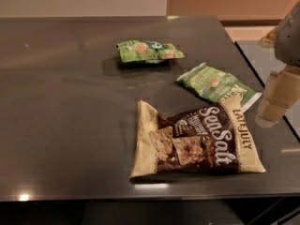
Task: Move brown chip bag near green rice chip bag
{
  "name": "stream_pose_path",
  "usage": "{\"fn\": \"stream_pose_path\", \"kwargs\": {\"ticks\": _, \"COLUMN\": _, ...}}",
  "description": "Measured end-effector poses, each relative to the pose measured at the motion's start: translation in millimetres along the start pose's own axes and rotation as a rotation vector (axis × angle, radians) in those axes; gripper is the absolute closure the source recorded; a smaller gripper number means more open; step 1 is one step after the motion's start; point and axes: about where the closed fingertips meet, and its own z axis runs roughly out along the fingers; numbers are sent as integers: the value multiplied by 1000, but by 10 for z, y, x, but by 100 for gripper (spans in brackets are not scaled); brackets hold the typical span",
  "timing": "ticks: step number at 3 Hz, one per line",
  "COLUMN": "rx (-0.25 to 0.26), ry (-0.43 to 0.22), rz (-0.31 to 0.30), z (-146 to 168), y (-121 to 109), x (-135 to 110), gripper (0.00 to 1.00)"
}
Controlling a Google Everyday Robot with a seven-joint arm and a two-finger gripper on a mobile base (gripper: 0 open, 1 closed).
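The brown chip bag (194, 142) lies flat near the table's front edge, dark brown with cream-yellow edges and white "Sea Salt" lettering. The green rice chip bag (149, 50) lies farther back, near the table's middle, bright green with round tan chips pictured. The gripper (276, 102) hangs at the right edge of the view, above the table's right side, right of the brown bag and apart from it. It holds nothing.
A paler green bag with a white end (218, 86) lies between the two task bags, slightly to the right. The dark table (61, 111) ends at the right, beside a second surface (262, 60). A wall stands behind.
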Motion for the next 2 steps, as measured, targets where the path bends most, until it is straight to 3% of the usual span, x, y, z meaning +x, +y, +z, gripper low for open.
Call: {"fn": "stream_pose_path", "kwargs": {"ticks": 2, "rx": -14, "ry": -31, "rz": -21, "z": -16, "y": 39, "x": -47, "gripper": 0}}
